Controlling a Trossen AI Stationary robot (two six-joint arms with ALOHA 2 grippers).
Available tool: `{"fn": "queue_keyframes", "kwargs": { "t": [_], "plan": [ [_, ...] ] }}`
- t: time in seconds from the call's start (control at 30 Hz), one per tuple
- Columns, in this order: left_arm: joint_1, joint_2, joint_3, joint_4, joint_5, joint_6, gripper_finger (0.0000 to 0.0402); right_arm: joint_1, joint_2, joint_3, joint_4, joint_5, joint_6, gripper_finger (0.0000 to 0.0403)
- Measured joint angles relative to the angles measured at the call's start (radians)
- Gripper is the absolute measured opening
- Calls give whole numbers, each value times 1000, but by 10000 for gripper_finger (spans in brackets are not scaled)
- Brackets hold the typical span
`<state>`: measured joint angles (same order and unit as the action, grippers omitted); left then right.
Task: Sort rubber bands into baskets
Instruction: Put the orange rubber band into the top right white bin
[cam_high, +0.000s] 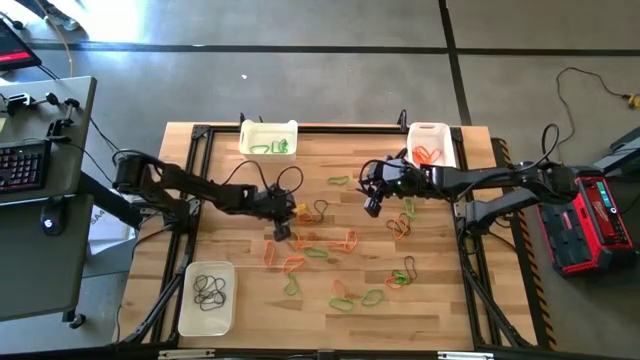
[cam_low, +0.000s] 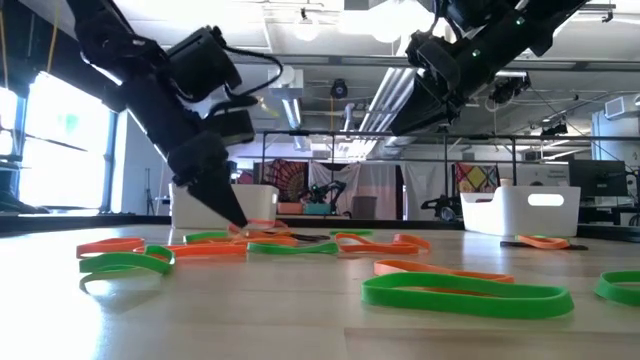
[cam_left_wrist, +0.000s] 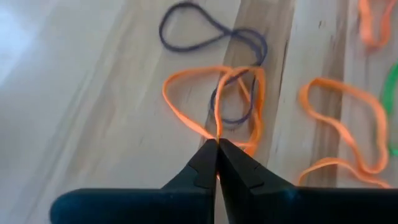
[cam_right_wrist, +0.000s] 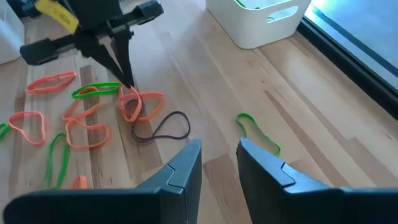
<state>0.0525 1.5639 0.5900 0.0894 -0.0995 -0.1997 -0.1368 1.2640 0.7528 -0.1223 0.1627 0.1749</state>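
From above, the left gripper (cam_high: 281, 231) sat low near the middle of the worktop (cam_high: 440, 300), among scattered rubber bands (cam_high: 345, 297). Three baskets (cam_high: 207, 298) stood at the far edge and the near left corner.

At table height, its fingers were closed to a point on the wood.

Its wrist camera showed them pinched shut on an orange band (cam_left_wrist: 214, 102) lying over a dark band (cam_left_wrist: 214, 37).

The right gripper (cam_right_wrist: 219, 163) hovered apart, fingers parted, holding nothing.
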Motion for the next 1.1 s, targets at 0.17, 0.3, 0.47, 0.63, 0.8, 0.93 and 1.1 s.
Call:
{"fn": "queue_keyframes", "kwargs": {
  "t": [0.17, 0.3, 0.47, 0.63, 0.8, 0.93, 1.1],
  "plan": [
    [-8, -55, 0, -17, -34, -5, 1, 17, 11, 0, 4, -48, 4, 95],
    [-24, -103, 0, -15, -67, -8, 1, 65, 68, 0, 66, -67, -1, 110],
    [-43, -141, 0, 24, -76, -17, 1, 109, 190, 0, 218, -67, -12, 145],
    [-64, -142, 0, 95, -80, -21, 0, 127, 320, 0, 452, -57, -19, 175],
    [-79, -142, 0, 117, -123, -34, 0, 127, 401, 0, 615, -58, -10, 178],
    [-80, -141, 0, 127, -125, -55, 0, 128, 410, 0, 630, -63, -24, 178],
    [-80, -141, 0, 189, -121, -66, 0, 128, 410, 0, 630, -97, -26, 178]
  ]
}}
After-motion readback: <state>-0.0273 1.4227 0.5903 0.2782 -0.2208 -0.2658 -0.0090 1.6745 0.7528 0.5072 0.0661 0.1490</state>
